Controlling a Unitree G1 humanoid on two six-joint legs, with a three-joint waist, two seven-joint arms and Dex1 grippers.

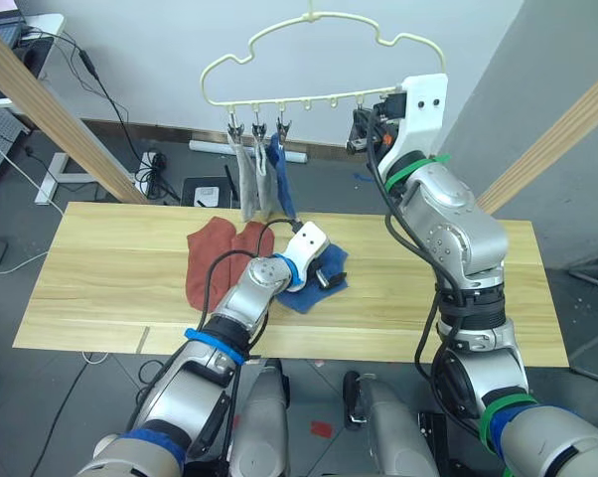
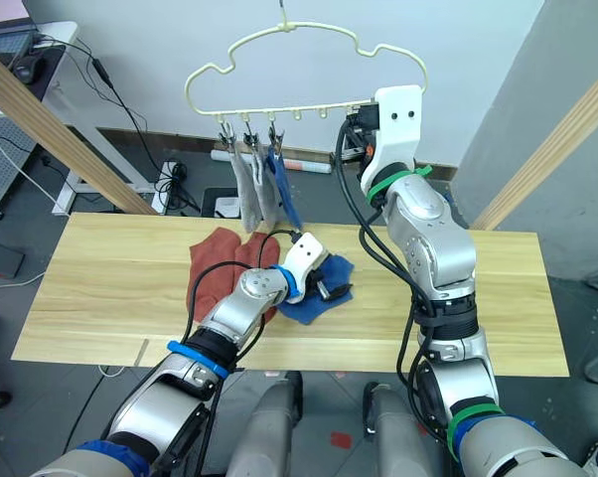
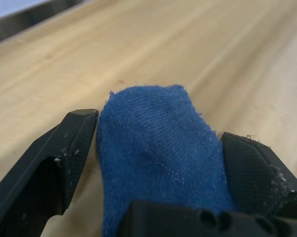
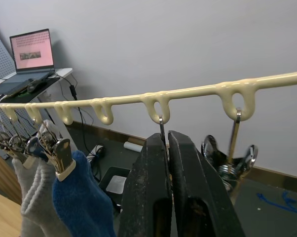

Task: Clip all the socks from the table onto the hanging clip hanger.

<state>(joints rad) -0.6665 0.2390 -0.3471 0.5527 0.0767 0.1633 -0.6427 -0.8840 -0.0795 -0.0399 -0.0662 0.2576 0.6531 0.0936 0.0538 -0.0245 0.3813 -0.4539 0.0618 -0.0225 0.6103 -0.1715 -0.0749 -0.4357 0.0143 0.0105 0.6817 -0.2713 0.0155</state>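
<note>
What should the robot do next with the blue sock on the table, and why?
Probably close the left pincer on the blue sock. Its open fingers already sit on either side of the sock's end on the table, and the right pincer is shut on a clip of the hanger.

Rust-red socks (image 1: 220,260), blue sock (image 3: 158,163), pale-yellow clip hanger (image 1: 319,60), black fingers (image 3: 50,163).

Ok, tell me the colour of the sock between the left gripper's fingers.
Blue; the sock shows best in the left wrist view, between the left gripper fingers.
</note>
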